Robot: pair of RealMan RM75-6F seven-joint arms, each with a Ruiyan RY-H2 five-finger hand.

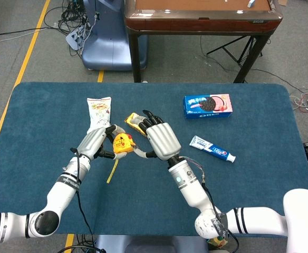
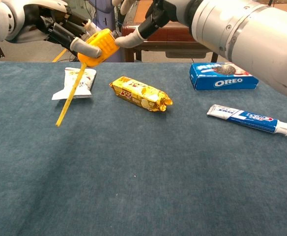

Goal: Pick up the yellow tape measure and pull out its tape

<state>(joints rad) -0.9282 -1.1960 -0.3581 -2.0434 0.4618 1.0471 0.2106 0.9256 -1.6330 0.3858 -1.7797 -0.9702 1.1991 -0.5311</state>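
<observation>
My left hand (image 1: 93,141) grips the yellow tape measure (image 1: 123,143) and holds it above the blue table (image 1: 38,105). In the chest view the tape measure's case (image 2: 102,44) sits high at the upper left, held by the left hand (image 2: 60,28). A length of yellow tape (image 2: 70,96) hangs out of the case, slanting down and left, with its end free above the cloth; it also shows as the tape (image 1: 112,169) in the head view. My right hand (image 1: 162,138) is just right of the case with its fingers spread. Its thumb (image 2: 126,39) touches the case's right side.
A white snack pouch (image 1: 98,112) lies behind the left hand. A yellow biscuit pack (image 2: 141,93) lies under the hands. An Oreo box (image 1: 208,105) and a toothpaste tube (image 1: 212,148) lie to the right. A wooden table (image 1: 196,18) stands beyond the far edge.
</observation>
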